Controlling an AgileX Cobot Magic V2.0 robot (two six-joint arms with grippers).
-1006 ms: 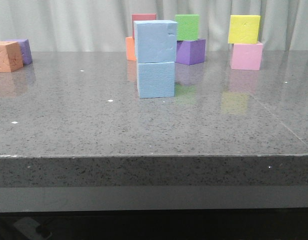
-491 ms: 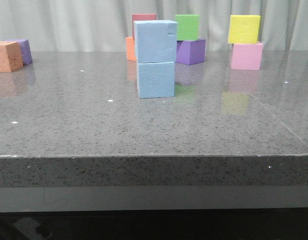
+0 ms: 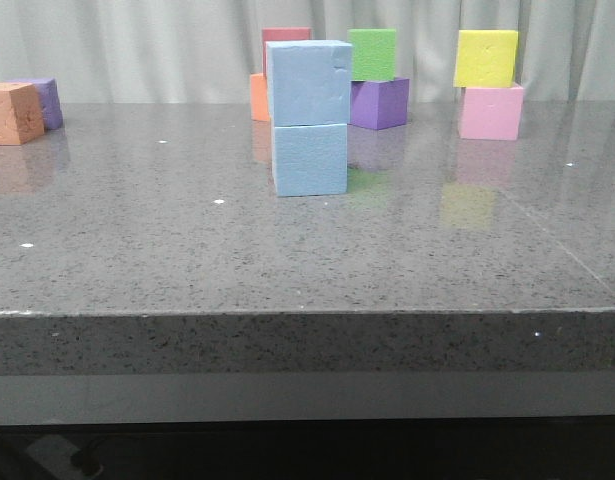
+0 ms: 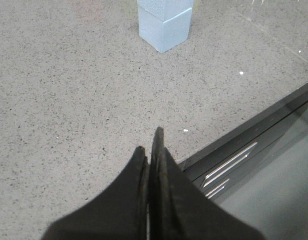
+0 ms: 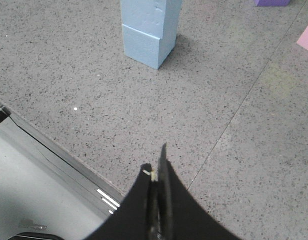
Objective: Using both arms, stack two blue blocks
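Left wrist view, left tool closed, above table edge, stacked blue blocks apart.

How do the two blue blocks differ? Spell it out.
The upper blue block rests on the lower blue block, which sits on the table. The upper blue block looks a bit wider and overhangs slightly; the lower blue block's face is narrower. Both are light blue, grainy foam cubes, and neither is gripped.
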